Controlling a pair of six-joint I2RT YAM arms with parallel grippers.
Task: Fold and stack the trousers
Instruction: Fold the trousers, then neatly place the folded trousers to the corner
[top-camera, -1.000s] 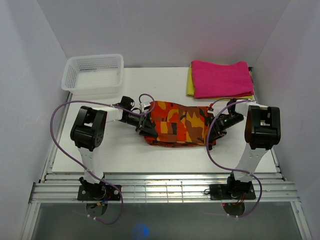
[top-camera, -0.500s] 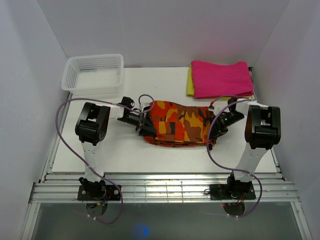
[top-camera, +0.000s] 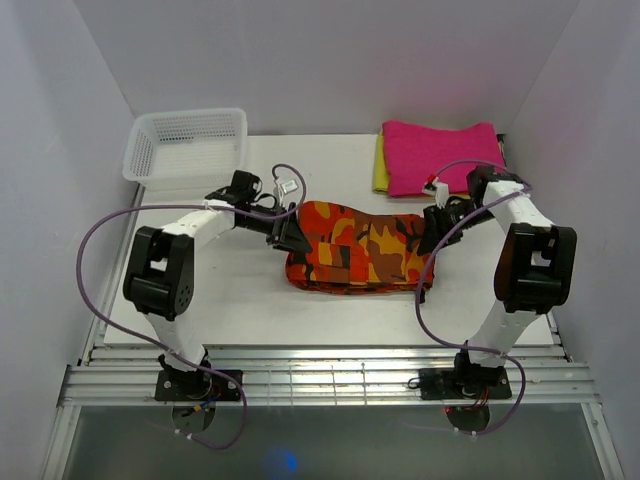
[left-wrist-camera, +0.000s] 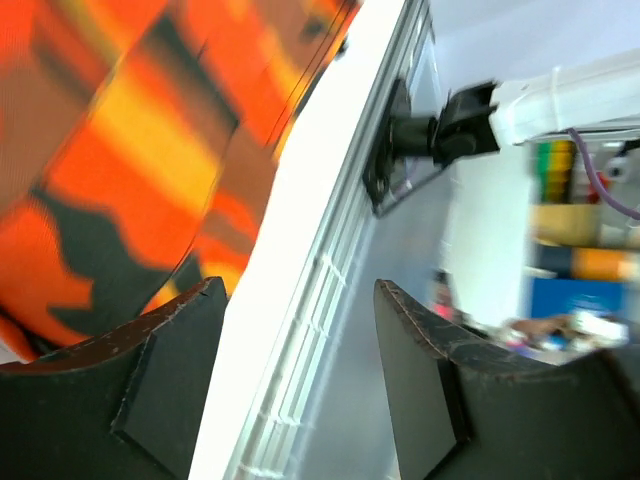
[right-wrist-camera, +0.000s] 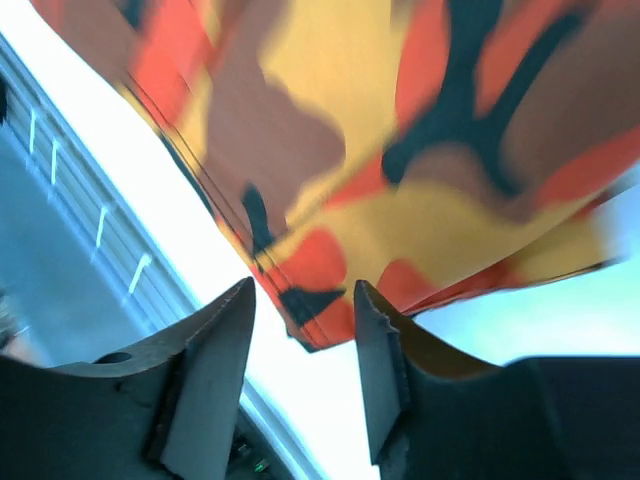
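- The camouflage trousers (top-camera: 360, 250) lie as a compact folded bundle on the table (top-camera: 230, 300), directly between the two claws. One end is just beside the left claw (top-camera: 294, 235) and the other just beside the right claw (top-camera: 431, 240).
- The left claw's fingers are spread with nothing between them. In its wrist view the cloth lies off to one side of the tips, not in the gap.
- The right claw is also parted, with a corner of the bundle just ahead of its fingertips, unclamped.
- The fold looks done. Stacking is probably what is left, onto the magenta folded cloth (top-camera: 440, 158) beyond the right claw, which lies on a yellow folded cloth (top-camera: 379, 168).
- Each claw should go in low at its own end and pinch every layer.
- Both should then lift level together. Catching only the top layer would likely peel the fold open.
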